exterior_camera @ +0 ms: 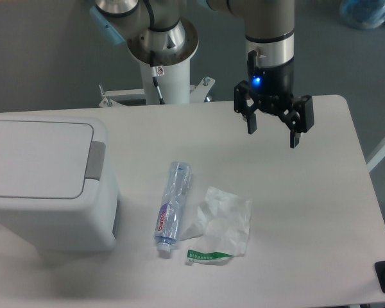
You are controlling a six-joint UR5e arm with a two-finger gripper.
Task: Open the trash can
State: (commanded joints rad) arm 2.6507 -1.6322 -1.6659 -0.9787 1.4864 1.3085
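Gripper [273, 133]: hanging over the far right part of the table [321, 244], fingers spread wide, nothing between them, blue light lit on the wrist.

Trash can [48, 186]: standing at the left edge of the table, lid down and flat, so not yet opened. Grey push tab [96, 160] on the right-hand side of the lid, facing the gripper's half of the table.

Governing relation: trash can lies at about 8 o'clock from the gripper, well apart; push tab closer to 9 o'clock, slightly nearer the camera than the fingers. Long axis of the lid runs 9 to 3 o'clock; tab's long axis runs 12 to 6.

Between the two, nearer the camera: plastic bottle [172, 208] lying roughly 12 to 6, crumpled wrapper [224, 221] just beside it, green-printed strip [208, 256] below.

Judgement: leftward travel and a descent onto the tab required; a straight path likely passes behind the bottle. Height of the gripper above the table cannot be told.
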